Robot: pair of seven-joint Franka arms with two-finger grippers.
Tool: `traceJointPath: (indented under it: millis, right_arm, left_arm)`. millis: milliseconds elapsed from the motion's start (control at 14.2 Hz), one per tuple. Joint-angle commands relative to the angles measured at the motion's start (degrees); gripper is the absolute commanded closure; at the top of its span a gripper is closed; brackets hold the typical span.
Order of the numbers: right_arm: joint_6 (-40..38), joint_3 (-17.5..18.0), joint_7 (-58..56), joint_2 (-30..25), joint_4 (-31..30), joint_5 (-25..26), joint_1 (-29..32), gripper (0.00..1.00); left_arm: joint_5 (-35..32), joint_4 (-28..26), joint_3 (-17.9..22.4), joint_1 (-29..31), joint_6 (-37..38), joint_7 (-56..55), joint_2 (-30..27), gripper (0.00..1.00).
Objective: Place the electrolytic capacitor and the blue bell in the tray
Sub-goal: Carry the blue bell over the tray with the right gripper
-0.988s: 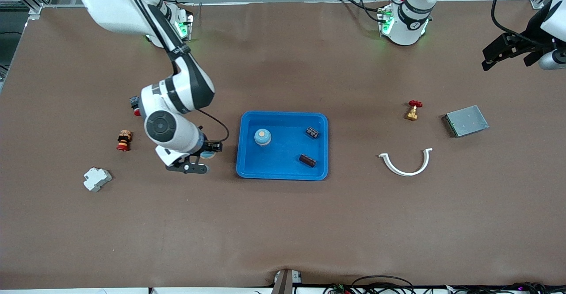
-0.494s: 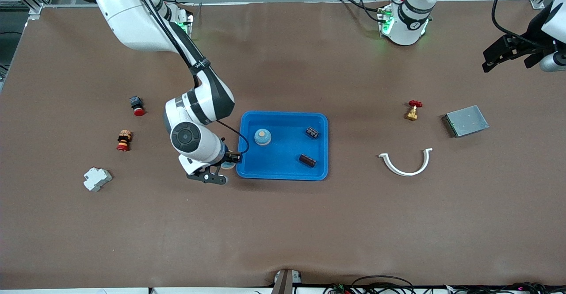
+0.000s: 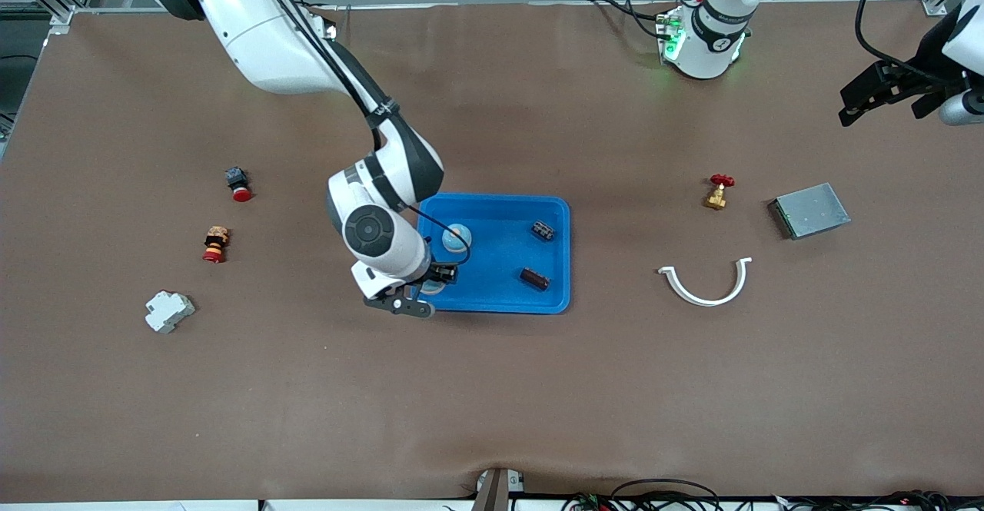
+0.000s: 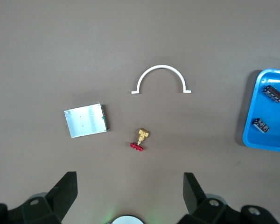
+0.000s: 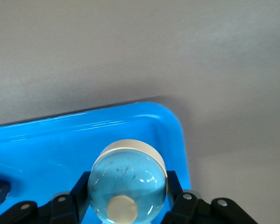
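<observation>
The bright-blue tray [image 3: 500, 257] lies mid-table. In it are a blue bell [image 3: 457, 237] and two dark electrolytic capacitors [image 3: 543, 230] [image 3: 534, 279]. My right gripper [image 3: 427, 287] is shut on a second blue bell [image 5: 126, 172] and holds it over the tray's corner [image 5: 168, 121] at the right arm's end, on the side toward the front camera. My left gripper [image 3: 884, 92] is open and empty, waiting high over the left arm's end of the table. Its wrist view shows the tray [image 4: 270, 112] and both capacitors [image 4: 274, 93] [image 4: 261, 125].
A red-handled brass valve [image 3: 718, 190], a grey metal box [image 3: 811, 210] and a white curved bracket [image 3: 705, 284] lie toward the left arm's end. A white block [image 3: 168, 310], a red-and-black button [image 3: 238, 184] and a small red-and-orange part [image 3: 216, 243] lie toward the right arm's end.
My right arm has carried the blue bell from the bare table at the right arm's end over to the tray's corner. The left arm has barely moved.
</observation>
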State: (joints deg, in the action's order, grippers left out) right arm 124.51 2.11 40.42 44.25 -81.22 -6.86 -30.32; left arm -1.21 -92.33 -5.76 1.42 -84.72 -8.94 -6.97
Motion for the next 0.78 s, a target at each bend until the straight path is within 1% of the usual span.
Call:
traceJointPath:
  millis: [0,141,494,706]
  right_arm:
    - [0.5,-0.5,1.0,2.8,3.3,-0.9,-0.7,0.94]
    - [1.7,-0.5,1.0,3.9,3.2,-0.8,-1.7,0.94]
    - [2.0,-0.5,0.9,5.4,2.9,-0.3,-2.6,0.94]
    - [4.6,-0.5,0.4,5.9,2.7,-0.4,-2.6,0.93]
  left_arm:
    - [1.3,1.2,0.3,0.5,0.1,1.2,0.5,0.00]
    - [1.3,1.2,0.3,0.5,0.1,1.2,0.6,0.00]
    - [1.3,1.2,0.3,0.6,-0.4,1.2,0.6,0.00]
    - [1.3,1.1,0.3,0.6,-0.4,1.2,0.6,0.00]
